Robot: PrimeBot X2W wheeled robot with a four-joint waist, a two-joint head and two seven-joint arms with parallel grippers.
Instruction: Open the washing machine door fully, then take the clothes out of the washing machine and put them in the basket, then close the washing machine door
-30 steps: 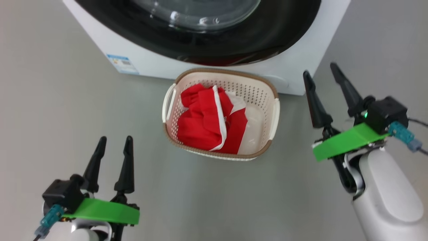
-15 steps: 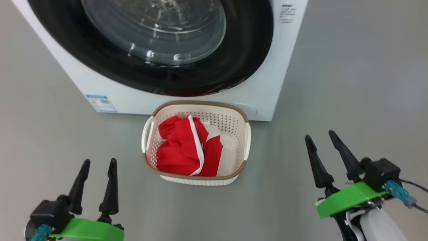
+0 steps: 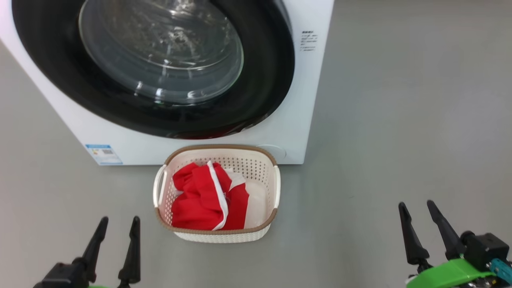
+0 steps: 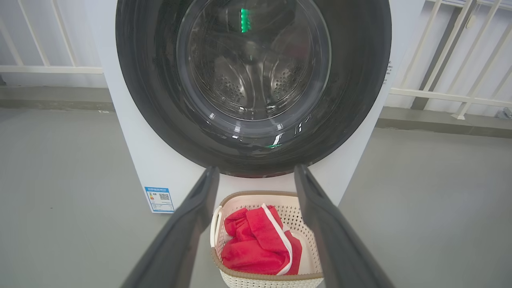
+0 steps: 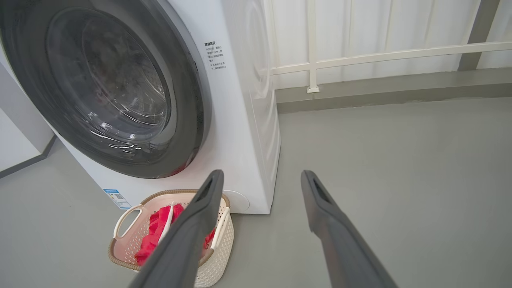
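The white washing machine [image 3: 298,100] stands ahead with its black-rimmed round door [image 3: 264,88] shut flat against the front. The cream basket [image 3: 276,188] sits on the floor just before it, and the red clothes [image 3: 198,202] with white trim lie inside. My left gripper [image 3: 119,220] is open at the lower left, short of the basket. At the lower right my right gripper [image 3: 416,206] is open too, well to the basket's right. Both hold nothing. The left wrist view has the door [image 4: 352,92], basket [image 4: 244,276] and clothes [image 4: 256,248] between its fingers.
A blue label [image 3: 103,154] sits on the machine's lower left corner. Grey floor [image 3: 400,132] spreads wide to the right. A white railing [image 5: 380,56] and a low kerb run behind the machine.
The head camera has tilted up and back, so machine and basket sit lower and smaller in view. Both grippers have dropped toward the bottom edge, still open; the right one lowered most.
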